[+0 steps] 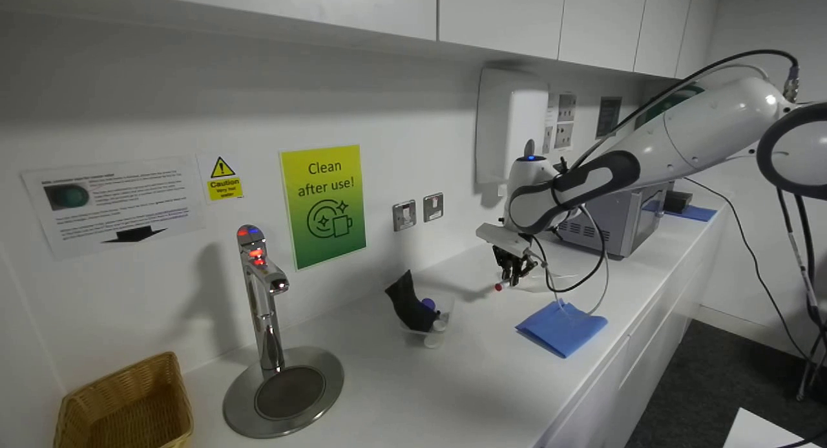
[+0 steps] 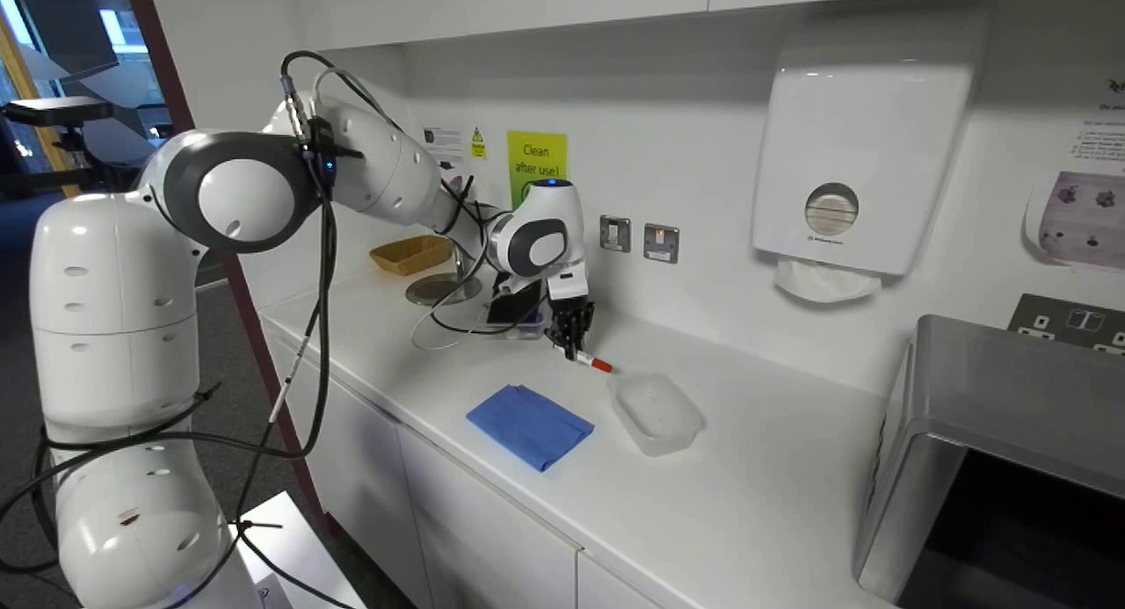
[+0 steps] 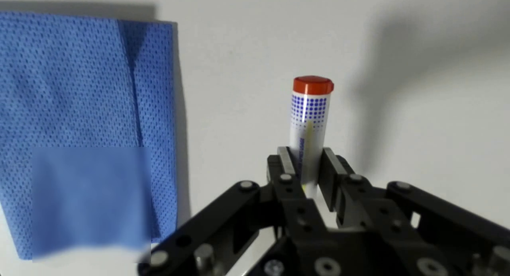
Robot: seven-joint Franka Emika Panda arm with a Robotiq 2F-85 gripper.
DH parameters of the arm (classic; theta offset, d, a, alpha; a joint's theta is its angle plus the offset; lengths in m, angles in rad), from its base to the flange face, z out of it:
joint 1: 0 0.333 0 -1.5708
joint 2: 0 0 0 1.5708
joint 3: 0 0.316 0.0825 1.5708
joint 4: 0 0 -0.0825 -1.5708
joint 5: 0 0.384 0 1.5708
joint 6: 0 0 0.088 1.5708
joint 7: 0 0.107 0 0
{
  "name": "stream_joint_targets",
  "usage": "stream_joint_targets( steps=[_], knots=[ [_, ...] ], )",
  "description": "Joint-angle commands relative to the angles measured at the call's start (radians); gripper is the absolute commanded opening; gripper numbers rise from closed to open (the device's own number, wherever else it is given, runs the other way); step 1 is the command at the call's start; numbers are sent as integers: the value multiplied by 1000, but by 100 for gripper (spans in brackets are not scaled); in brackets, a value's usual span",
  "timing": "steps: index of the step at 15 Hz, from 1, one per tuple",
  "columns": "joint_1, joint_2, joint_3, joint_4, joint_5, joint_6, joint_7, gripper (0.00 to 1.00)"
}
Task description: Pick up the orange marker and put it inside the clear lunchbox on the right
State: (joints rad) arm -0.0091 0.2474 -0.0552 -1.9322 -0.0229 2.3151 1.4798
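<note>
The orange marker [image 3: 310, 116] has a white body with blue dots and an orange-red end. It also shows in both exterior views [image 1: 502, 286] [image 2: 599, 364]. My gripper [image 3: 305, 160] is shut on its body, with a finger pad on each side. In both exterior views the gripper [image 1: 513, 278] [image 2: 567, 350] holds the marker tilted near level, a little above the white counter. The clear lunchbox [image 2: 655, 413] stands open on the counter beyond the marker's orange-red end. In an exterior view it is partly hidden behind the gripper and cables [image 1: 549, 281].
A folded blue cloth [image 2: 530, 426] lies beside the lunchbox. Another clear box [image 1: 446, 309] holds a black item and small bottles. A grey microwave [image 2: 1011, 416], chrome tap [image 1: 265, 306], wicker basket [image 1: 129, 403] and wall dispenser [image 2: 866, 143] are around. Overhead cupboards [image 1: 497, 15] hang above.
</note>
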Motion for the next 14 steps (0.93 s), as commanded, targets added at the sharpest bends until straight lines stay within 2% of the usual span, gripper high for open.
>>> stream_joint_targets(
  steps=[1,3,6,9,14],
  knots=[
    [13,-61,-12,-1,20,-46,26,5],
    [16,-78,-19,-4,-1,-41,78,5],
    [20,-90,-43,0,-56,-38,261,5],
    [8,-89,-62,8,-61,-56,378,5],
    [-16,-92,-92,5,-43,-95,455,5]
  ],
)
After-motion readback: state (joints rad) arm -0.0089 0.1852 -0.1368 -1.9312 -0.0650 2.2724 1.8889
